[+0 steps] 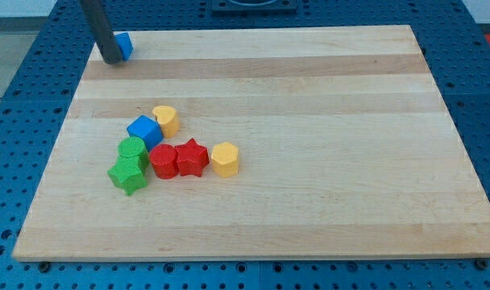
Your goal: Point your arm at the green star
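camera view: my tip [113, 59] rests at the far upper left of the wooden surface [325, 121], touching a small blue block [125, 45] that sits at its 1 o'clock. i carry no pincer, only this dark rod, so nothing opens or closes. the green star [128, 174] lies well apart from my tip, roughly at 6 o'clock, at the bottom-left end of a cluster. a green cylinder [133, 150] touches it at 12 o'clock. a blue cube [144, 130] and a yellow heart [165, 120] sit above. a red cylinder [163, 160], a red star [192, 157] and a yellow hexagonal block [225, 159] run toward 3 o'clock.
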You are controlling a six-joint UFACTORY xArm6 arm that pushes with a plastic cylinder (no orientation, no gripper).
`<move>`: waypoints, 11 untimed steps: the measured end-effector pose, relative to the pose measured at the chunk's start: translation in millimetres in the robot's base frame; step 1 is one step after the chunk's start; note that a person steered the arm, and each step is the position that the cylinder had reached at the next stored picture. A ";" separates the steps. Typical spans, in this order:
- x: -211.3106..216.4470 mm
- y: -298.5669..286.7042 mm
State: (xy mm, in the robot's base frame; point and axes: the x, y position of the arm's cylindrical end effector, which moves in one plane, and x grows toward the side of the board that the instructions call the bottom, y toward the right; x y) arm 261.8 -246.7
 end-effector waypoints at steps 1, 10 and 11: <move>-4.6 11.2; 305.8 61.3; 275.4 92.8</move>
